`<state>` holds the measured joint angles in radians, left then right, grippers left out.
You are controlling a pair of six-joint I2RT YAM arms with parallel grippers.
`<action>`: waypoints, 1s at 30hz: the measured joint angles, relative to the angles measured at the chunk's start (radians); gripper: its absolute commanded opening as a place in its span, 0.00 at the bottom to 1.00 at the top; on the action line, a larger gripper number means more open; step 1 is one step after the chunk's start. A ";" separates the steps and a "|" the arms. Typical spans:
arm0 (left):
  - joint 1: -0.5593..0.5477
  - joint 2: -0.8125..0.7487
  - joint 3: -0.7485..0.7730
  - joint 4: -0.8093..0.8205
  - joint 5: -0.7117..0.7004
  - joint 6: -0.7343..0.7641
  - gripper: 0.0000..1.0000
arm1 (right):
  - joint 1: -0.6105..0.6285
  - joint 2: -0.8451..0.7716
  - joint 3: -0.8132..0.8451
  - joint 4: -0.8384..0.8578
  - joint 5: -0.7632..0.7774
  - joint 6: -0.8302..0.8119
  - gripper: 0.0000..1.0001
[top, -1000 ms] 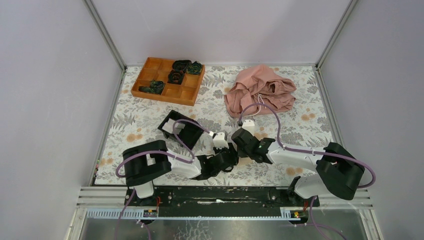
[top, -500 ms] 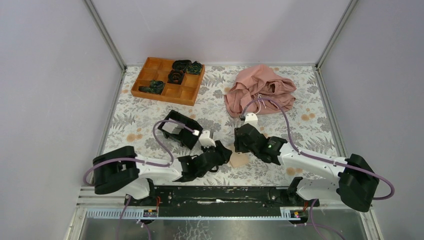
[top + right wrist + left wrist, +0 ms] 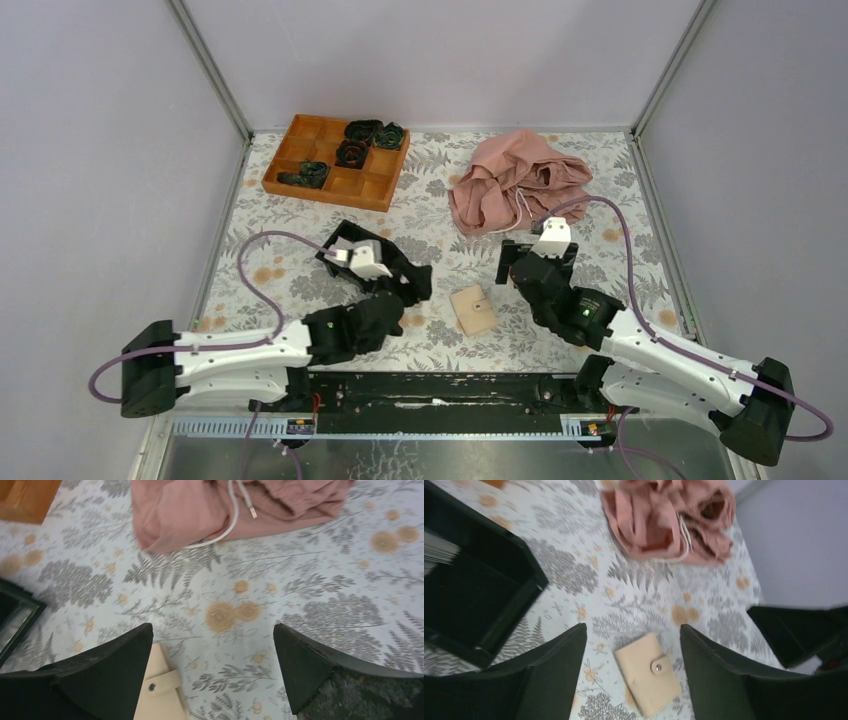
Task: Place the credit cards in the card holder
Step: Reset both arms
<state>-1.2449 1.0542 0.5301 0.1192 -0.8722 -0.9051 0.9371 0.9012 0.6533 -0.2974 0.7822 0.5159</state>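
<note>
The card holder (image 3: 473, 309) lies flat on the floral cloth, tan, closed with its snap strap, and nothing touches it. It shows low between my left fingers (image 3: 649, 672) and at the bottom left of the right wrist view (image 3: 160, 690). My left gripper (image 3: 405, 295) (image 3: 633, 626) stands open to its left, above the cloth. My right gripper (image 3: 515, 265) (image 3: 212, 626) stands open to its right, empty as well. Thin light grey pieces (image 3: 436, 550) inside the black box look like credit cards; no loose card shows on the cloth.
A black open box (image 3: 375, 262) sits just left of the card holder, under my left wrist. A crumpled pink garment (image 3: 520, 185) lies at the back right. An orange-brown compartment tray (image 3: 335, 160) with dark coiled items stands at the back left.
Both grippers have opened and drawn away from the middle, the left one leftward, the right one rightward. The card holder, hidden between them before, now lies free on the cloth.
</note>
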 measured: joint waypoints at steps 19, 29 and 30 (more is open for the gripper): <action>0.007 -0.104 0.043 -0.756 -0.529 -0.552 1.00 | 0.000 0.077 -0.030 -0.158 0.356 0.265 1.00; 0.013 0.011 0.051 -0.835 -0.588 -0.541 1.00 | 0.000 0.190 -0.003 -0.242 0.377 0.356 1.00; 0.013 0.029 0.058 -0.833 -0.591 -0.516 1.00 | 0.000 0.188 -0.004 -0.233 0.376 0.348 1.00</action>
<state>-1.2324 1.0836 0.5880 -0.7139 -1.4635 -1.4208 0.9371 1.0889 0.6495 -0.5301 1.1584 0.8642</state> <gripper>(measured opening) 0.998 0.994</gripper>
